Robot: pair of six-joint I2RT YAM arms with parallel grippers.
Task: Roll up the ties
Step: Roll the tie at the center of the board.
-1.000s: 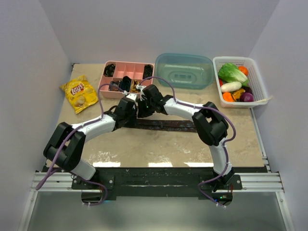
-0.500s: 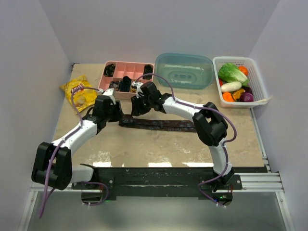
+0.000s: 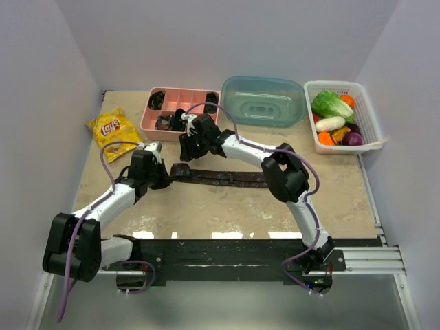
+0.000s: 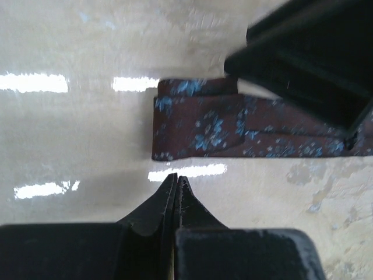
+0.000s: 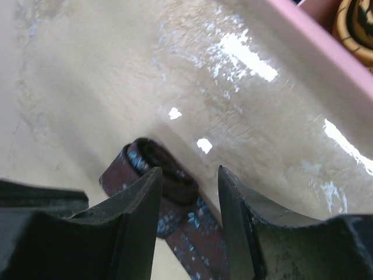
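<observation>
Since the right arm [image 3: 278, 175] crosses above it in the top view, the far right stretch of the tie [image 3: 220, 177] is covered; the pointed tip cannot be made out. In the left wrist view the tie runs off the right frame edge and is partly masked by a dark, blurred body at upper right.

Tie lies flat on the table [image 3: 227, 213], mid-table, in front of the pink tray [image 5: 315, 41]. Long axis left to right, the right end slightly nearer the arm bases. The left end is doubled over on itself into a short fold.

Left end effector [image 4: 176, 181]: clenched, fingertips together, nothing between them, tips on the near side of the folded end and just apart from it.

Right end effector [image 5: 189, 172]: released, jaws parted, above the folded end, which shows in the gap between them. Cannot tell whether either finger touches the fabric.

A yellow-and-black striped coil [image 5: 356, 26] sits in the tray, cut off by the frame corner.
</observation>
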